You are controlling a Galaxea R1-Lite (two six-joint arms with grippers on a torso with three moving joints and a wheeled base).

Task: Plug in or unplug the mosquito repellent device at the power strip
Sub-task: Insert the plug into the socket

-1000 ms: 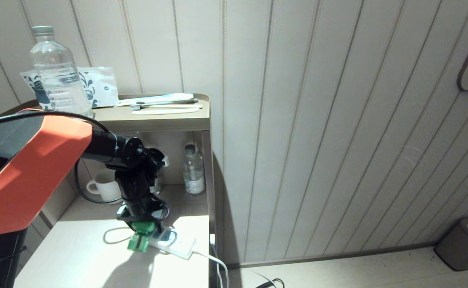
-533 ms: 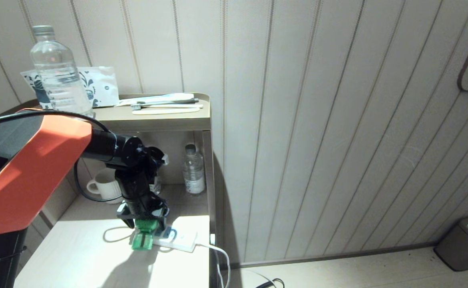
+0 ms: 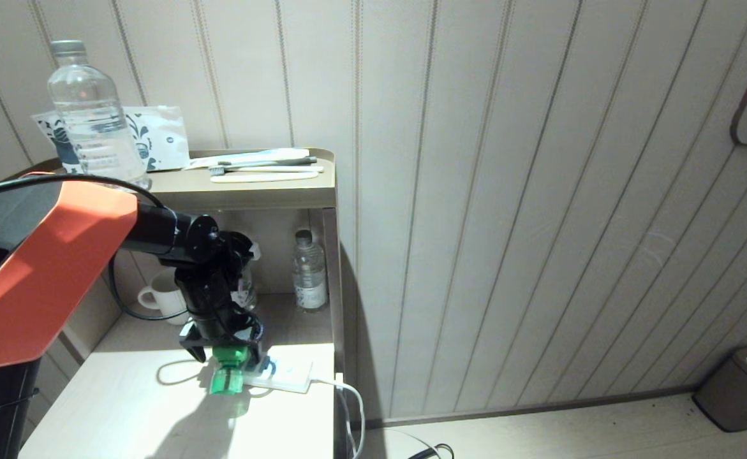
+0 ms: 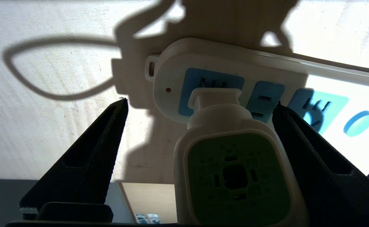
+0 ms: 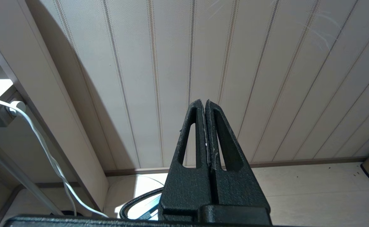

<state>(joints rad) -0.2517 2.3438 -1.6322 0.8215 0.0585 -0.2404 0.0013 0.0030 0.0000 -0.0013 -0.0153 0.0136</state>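
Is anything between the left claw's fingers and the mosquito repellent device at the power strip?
Nothing visible. The left claw stands open around the mosquito repellent device, with bare gaps on both sides; its plug sits at the power strip.

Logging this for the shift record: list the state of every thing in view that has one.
mosquito repellent device: plugged into the strip's end socket
power strip: flat on the table, other sockets free
left gripper: open, straddling the device
right gripper: shut, idle
large water bottle: capped, upright

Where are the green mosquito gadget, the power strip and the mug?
mosquito gadget [image 4: 238, 176], left wrist view, green face.
power strip [image 4: 171, 72], left wrist view, white end by the red dot.
mug [image 3: 166, 296], head view, side wall.
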